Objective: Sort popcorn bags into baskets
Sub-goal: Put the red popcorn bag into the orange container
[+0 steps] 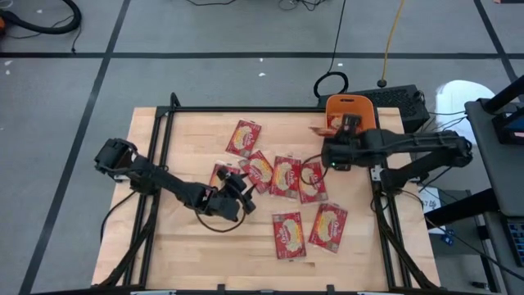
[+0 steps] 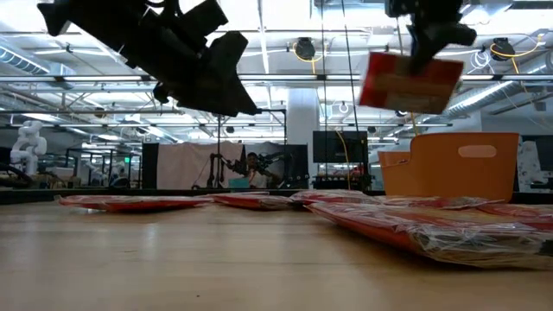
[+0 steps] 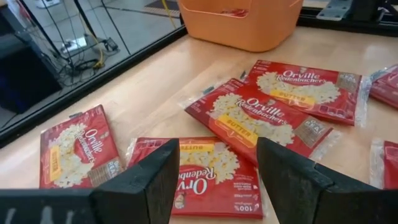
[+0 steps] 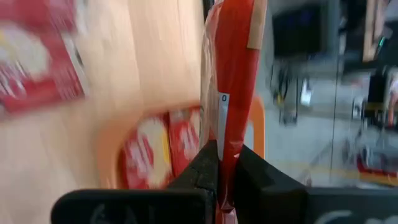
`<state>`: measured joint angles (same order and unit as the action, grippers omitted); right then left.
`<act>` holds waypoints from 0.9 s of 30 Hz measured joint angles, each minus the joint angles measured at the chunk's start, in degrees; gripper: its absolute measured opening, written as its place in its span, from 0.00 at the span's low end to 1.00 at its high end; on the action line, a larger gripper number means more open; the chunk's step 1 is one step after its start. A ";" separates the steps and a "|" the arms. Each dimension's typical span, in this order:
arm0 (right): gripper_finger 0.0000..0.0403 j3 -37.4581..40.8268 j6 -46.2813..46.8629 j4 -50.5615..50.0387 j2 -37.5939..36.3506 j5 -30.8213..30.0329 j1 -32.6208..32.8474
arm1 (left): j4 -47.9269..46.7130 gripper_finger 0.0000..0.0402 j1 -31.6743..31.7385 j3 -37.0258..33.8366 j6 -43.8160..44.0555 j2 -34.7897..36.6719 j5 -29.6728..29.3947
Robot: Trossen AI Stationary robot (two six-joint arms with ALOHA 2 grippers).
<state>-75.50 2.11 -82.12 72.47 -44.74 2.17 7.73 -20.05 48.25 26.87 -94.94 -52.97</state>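
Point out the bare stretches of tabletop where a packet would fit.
Free wood: the table's left part beyond the left gripper, and the near strip beside the two nearest popcorn bags. Crowded: the middle cluster reaching toward the orange bin.

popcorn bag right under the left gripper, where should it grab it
Take the popcorn bag by its near short edge, coming straight down with the left gripper open astride it. It lies flat on the table, and that end sits clear of the overlapping neighbour bag.
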 joint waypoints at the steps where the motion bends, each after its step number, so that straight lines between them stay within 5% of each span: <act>1: 0.03 0.02 0.49 -1.96 0.15 0.14 -1.15 | 0.06 0.54 0.20 0.00 0.00 0.00 0.33; 21: 0.03 0.25 -10.44 -5.42 -2.35 4.15 -12.08 | -0.20 0.54 2.73 0.00 -1.27 0.00 4.33; 27: 0.03 7.92 -16.82 1.73 -7.48 4.68 -13.14 | -0.20 0.54 2.73 0.00 -1.29 0.00 4.33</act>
<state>-67.59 -14.71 -80.39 64.99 -40.06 -10.97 7.53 -17.32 48.25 25.58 -94.94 -48.64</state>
